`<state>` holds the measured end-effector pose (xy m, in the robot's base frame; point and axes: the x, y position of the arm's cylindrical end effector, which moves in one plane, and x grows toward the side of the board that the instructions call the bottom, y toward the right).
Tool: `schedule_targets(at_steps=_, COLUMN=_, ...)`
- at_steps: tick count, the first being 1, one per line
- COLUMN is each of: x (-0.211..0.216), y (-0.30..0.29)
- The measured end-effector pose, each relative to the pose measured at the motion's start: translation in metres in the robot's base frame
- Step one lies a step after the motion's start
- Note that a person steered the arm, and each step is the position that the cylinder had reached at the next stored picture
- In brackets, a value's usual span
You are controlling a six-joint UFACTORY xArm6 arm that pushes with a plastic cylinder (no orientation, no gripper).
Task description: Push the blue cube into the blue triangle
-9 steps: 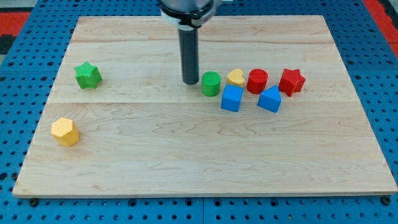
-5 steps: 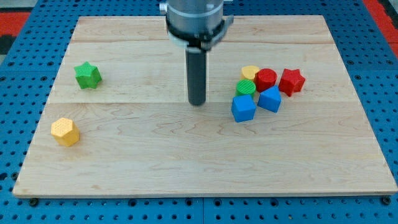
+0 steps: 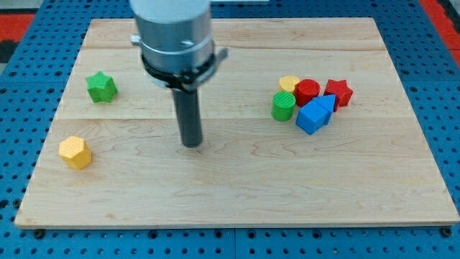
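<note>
Blue cube (image 3: 310,117) was pushed right since a moment ago and now sat touching the blue triangle (image 3: 325,105), tight in the bunch with the green cylinder (image 3: 283,106), yellow heart (image 3: 289,83), red cylinder (image 3: 307,90) and red star (image 3: 338,93). Pulled well away left to mid tabletop (image 3: 230,180) was my tip (image 3: 191,143), with no hand on it, touching nothing. Looked done, by my guess.

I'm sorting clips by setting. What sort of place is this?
Most likely a robotics lab bench: a wooden board lies on a blue perforated base, with small coloured blocks such as the blue cube and green star, and my tip stands well to the view's left of the cube.
</note>
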<state>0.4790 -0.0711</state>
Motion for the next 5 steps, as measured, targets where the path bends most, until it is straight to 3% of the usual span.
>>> schedule_targets(at_steps=1, x=-0.017, y=-0.006)
schedule_targets(at_steps=4, x=-0.010, y=-0.040)
schedule_targets(at_steps=5, x=0.004, y=-0.092)
